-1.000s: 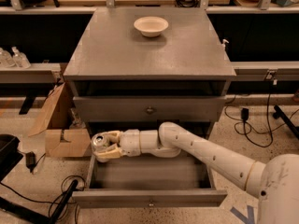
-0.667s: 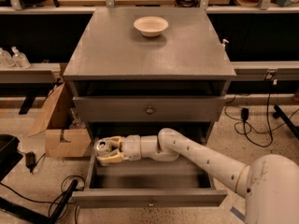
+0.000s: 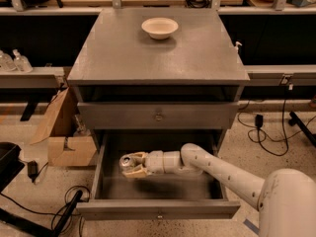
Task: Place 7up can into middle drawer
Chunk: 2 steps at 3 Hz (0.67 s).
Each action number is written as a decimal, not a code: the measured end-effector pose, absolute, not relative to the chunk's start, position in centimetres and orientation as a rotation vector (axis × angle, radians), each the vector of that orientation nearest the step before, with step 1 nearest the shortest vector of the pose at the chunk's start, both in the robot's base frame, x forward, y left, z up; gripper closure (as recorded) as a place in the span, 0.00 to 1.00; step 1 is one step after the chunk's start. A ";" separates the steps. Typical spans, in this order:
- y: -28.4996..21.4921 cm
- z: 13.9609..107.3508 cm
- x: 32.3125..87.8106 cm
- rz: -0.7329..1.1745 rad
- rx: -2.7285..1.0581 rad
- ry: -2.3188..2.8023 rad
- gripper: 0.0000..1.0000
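Observation:
The middle drawer (image 3: 158,209) is pulled open at the bottom of the grey cabinet, showing its plain grey inner tray. My gripper (image 3: 132,165) reaches into the drawer from the right and sits over the left part of the tray. It is shut on the 7up can (image 3: 127,162), whose silver top shows between the tan fingers (image 3: 137,172). The can is held low inside the drawer; whether it touches the tray floor I cannot tell.
A white bowl (image 3: 159,27) stands on the cabinet top (image 3: 158,53). The closed drawer front (image 3: 158,115) with a round knob is above. A cardboard box (image 3: 64,139) sits left of the cabinet. Cables lie on the floor both sides.
My gripper and the can have moved right, from over the drawer's left wall to inside the drawer above its tray.

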State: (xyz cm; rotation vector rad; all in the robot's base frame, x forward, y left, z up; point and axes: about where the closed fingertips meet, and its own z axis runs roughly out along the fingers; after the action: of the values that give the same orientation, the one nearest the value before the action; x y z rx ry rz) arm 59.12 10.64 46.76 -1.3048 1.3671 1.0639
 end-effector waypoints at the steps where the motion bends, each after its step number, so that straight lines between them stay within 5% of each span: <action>1: 8.2 44.6 59.7 1.029 -1.293 1.447 1.00; 2: 8.6 44.7 59.6 1.035 -1.295 1.442 0.81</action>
State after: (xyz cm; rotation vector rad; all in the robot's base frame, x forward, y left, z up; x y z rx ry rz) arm 59.56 8.57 44.68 -1.2955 1.4420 1.0353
